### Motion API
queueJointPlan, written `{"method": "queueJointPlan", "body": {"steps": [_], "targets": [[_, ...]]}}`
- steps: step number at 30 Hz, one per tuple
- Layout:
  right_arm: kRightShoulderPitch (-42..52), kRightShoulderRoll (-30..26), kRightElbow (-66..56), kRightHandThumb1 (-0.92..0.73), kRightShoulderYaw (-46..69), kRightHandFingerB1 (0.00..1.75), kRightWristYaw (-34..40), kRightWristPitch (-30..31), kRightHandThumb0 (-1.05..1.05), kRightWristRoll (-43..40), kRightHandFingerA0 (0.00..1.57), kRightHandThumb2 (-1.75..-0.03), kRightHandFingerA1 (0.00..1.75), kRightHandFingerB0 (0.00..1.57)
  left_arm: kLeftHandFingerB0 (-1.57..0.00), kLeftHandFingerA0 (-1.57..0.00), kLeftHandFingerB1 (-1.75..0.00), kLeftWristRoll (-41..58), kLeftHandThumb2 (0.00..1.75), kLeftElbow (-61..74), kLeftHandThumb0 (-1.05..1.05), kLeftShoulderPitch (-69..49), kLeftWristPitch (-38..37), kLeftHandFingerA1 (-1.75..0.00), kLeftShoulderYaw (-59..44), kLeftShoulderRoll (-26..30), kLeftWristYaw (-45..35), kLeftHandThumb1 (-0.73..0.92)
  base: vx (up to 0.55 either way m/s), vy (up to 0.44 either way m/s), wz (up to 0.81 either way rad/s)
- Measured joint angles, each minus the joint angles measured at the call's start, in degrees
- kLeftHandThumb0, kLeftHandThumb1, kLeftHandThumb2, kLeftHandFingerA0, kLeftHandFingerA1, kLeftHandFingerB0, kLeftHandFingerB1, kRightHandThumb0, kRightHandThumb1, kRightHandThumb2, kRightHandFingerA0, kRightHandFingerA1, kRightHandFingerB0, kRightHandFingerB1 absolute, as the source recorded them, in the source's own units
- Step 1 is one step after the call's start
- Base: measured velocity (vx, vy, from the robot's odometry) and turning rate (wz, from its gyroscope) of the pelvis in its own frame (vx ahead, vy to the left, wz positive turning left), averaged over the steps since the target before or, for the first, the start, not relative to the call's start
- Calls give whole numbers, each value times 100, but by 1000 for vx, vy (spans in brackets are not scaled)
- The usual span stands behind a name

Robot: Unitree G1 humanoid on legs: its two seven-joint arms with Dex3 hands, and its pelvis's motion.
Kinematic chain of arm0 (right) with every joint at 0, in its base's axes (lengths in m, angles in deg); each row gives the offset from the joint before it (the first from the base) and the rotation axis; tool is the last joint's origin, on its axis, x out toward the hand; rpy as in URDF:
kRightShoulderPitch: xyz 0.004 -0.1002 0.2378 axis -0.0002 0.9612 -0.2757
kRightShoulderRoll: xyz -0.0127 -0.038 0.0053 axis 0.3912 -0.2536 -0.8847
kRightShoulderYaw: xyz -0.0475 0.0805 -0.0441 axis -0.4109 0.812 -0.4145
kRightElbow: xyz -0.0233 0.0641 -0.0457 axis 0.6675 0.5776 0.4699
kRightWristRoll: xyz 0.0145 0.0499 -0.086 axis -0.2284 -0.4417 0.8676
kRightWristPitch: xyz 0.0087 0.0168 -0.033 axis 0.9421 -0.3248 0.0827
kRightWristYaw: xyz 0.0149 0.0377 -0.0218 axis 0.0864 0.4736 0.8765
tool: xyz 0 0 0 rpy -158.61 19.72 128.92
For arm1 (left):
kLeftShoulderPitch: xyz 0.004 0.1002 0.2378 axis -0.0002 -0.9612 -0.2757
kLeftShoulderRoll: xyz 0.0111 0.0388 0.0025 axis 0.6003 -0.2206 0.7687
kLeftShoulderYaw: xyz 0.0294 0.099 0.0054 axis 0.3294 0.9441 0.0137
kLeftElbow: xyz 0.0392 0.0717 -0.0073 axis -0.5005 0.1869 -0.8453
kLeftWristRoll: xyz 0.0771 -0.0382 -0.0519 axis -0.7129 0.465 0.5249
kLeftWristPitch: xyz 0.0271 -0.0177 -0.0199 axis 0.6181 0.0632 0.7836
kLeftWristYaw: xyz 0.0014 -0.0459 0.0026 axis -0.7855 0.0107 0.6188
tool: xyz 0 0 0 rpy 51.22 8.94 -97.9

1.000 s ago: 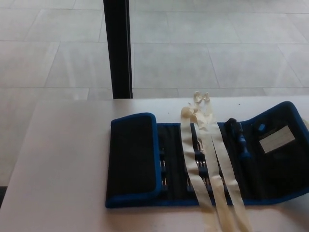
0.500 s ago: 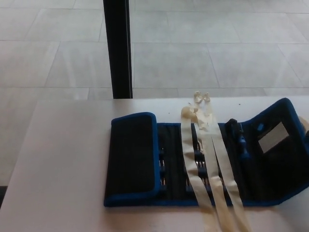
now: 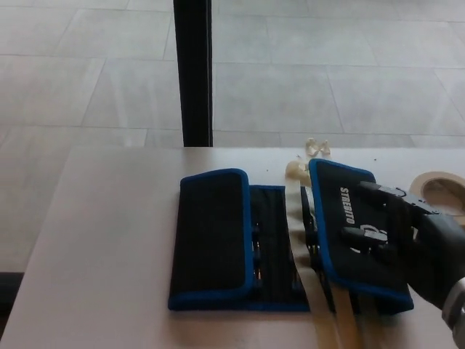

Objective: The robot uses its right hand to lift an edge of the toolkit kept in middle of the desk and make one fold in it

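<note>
Black cloth with a blue edge makes up the toolkit (image 3: 247, 243), which lies in the middle of the pale worktop (image 3: 109, 240), low in the frame. Its left flap (image 3: 212, 236) is folded flat over the inside. Its right flap (image 3: 356, 233) is being folded over too, and white letters show on its back. The right robot hand (image 3: 407, 236) comes in from the lower right of the frame and is folding this right flap over, with its dark fingers (image 3: 367, 234) against the cloth. I cannot tell if they pinch the flap. Cream straps (image 3: 299, 251) run down between the two flaps and off the bottom edge. A roll of tape (image 3: 439, 190) sits at the right edge, just behind the hand. A black post (image 3: 193, 73) stands beyond the worktop on the grey tiled floor (image 3: 327, 73).
</note>
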Motion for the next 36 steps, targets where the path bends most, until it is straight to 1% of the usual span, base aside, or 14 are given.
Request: {"method": "queueJointPlan", "body": {"steps": [6,7,8,9,10,11,12,13,22,27,28,30,31,36], "targets": [[3,-144,517,-75,-292,43,-41,-293,-65,372,67,-63,51,51,-47,-60,-53,-36,65,16,-68,58,1,-63,155,8,-13,86,0,0,0],[3,-182,750,-60,-307,56,-36,-368,-67,463,60,-98,64,42,-48,-62,-53,-44,64,22,-68,64,1,-64,191,14,-18,85,0,0,0],[-1,-213,916,-60,-313,56,-30,-418,-67,515,61,-97,65,41,-47,-61,-52,-50,64,24,-69,71,1,-62,209,18,-19,85,0,0,0],[-10,-243,1121,-76,-319,43,-16,-472,-64,576,66,-63,56,45,-46,-62,-51,-52,65,27,-69,82,1,-62,222,18,-19,85,0,0,0],[-30,-255,1264,-76,-317,43,-6,-535,-64,616,66,-63,56,45,-46,-62,-51,-55,65,27,-69,85,1,-62,234,19,-20,85,0,0,0],[-94,-264,1441,-60,-315,55,-3,-651,-65,655,62,-97,66,39,-44,-61,-51,-60,65,30,-68,95,1,-63,252,19,-20,85,0,0,0],[-159,-263,1599,-60,-305,55,0,-743,-65,671,62,-97,66,39,-44,-61,-51,-63,65,30,-68,112,1,-63,267,19,-21,85,0,0,0],[-191,-263,1678,-73,-300,43,1,-791,-66,678,69,-62,58,54,-45,-61,-50,-65,64,31,-68,121,1,-61,275,19,-21,85,0,0,0],[-478,-238,2700,-73,-450,46,143,-1624,-66,942,70,-62,56,67,-50,-62,-54,-79,64,30,-67,241,2,-63,371,37,-22,85,0,0,0],[-447,-246,2665,-75,-595,41,214,-1836,-67,1124,68,-63,56,52,-50,-63,-55,-86,66,34,-69,241,5,-67,401,69,-22,87,0,0,0],[-424,-260,2571,-61,-610,55,211,-1839,-67,1148,62,-98,64,43,-49,-62,-55,-93,65,34,-69,240,5,-67,418,77,-22,86,0,0,0],[-328,-328,2200,-61,-603,55,170,-1755,-62,1156,59,-98,62,42,-49,-62,-54,-94,65,34,-68,233,6,-64,420,94,-21,86,0,0,0],[-279,-351,2056,-78,-595,40,141,-1694,-61,1148,67,-64,48,50,-50,-63,-54,-93,65,34,-67,234,5,-64,421,94,-21,86,0,0,0],[-163,-449,1306,-76,-412,40,-18,-1315,-56,1019,61,-64,45,48,-49,-62,-54,-92,65,35,-68,237,6,-66,419,94,-21,85,0,0,0]]}}
